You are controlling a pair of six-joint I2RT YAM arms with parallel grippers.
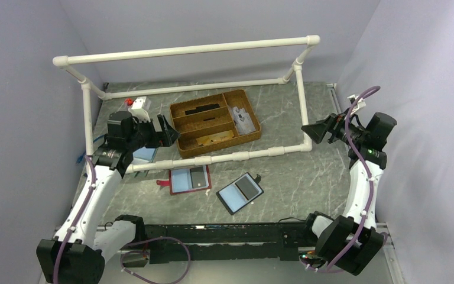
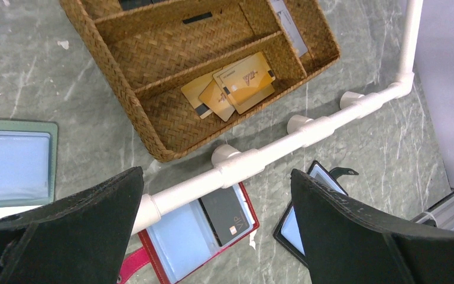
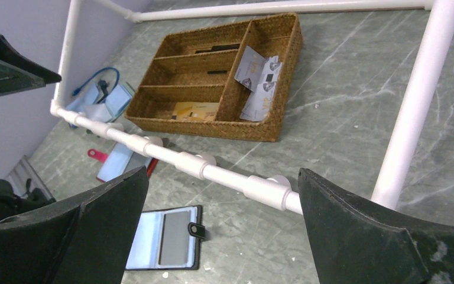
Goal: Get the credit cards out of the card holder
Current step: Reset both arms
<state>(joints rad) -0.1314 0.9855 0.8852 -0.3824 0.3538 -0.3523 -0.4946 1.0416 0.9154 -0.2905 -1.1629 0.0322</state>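
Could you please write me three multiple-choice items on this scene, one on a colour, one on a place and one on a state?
1. The loose cards in the near compartment of the woven tray are: A. gold; B. green; C. red.
2. The card holder lies: A. inside that tray; B. on the table, right of the red-edged holder; C. on top of the pipes.
3. The card holder is: A. folded shut; B. open, a credit card inside; C. open and empty.
Answers: 1 A, they look gold in the left wrist view; 2 B, the top view shows it there; 3 B, a dark card lies in one of its halves.
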